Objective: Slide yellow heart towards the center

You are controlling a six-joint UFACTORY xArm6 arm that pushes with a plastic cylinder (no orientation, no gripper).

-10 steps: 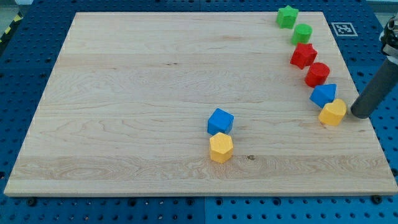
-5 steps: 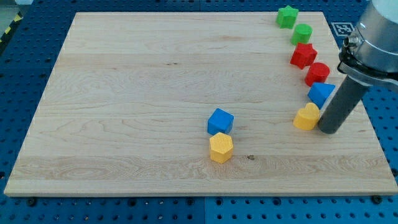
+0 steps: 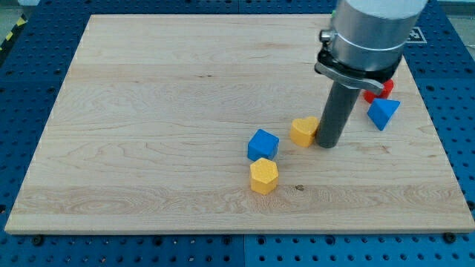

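From the one camera view, my tip (image 3: 327, 145) sits a little right of the frame's centre, planted on the wooden board (image 3: 148, 111). It is a plain dark rod with nothing to open or close, and it holds nothing; it simply presses against the right side of the yellow heart (image 3: 303, 130), which I read as touching or all but touching the rod. The heart lies just right of the middle of the board, slightly above the frame's mid-height.

To the lower left of the heart, near but apart from it, is the blue cube (image 3: 263, 144). Directly below that, touching or nearly touching its lower edge, is the yellow hexagonal block (image 3: 263, 176).

On the right side of the frame, the blue triangular block (image 3: 383, 113) rests on the board, well clear of my tip. Just above it a red block (image 3: 382, 90) peeks out from behind the arm; its shape is too hidden for me to tell. The grey body of the arm (image 3: 371, 30) fills the upper right of the frame and covers whatever lies behind it on that part of the board.

Around the board I see the blue perforated table (image 3: 22, 89) on every side.
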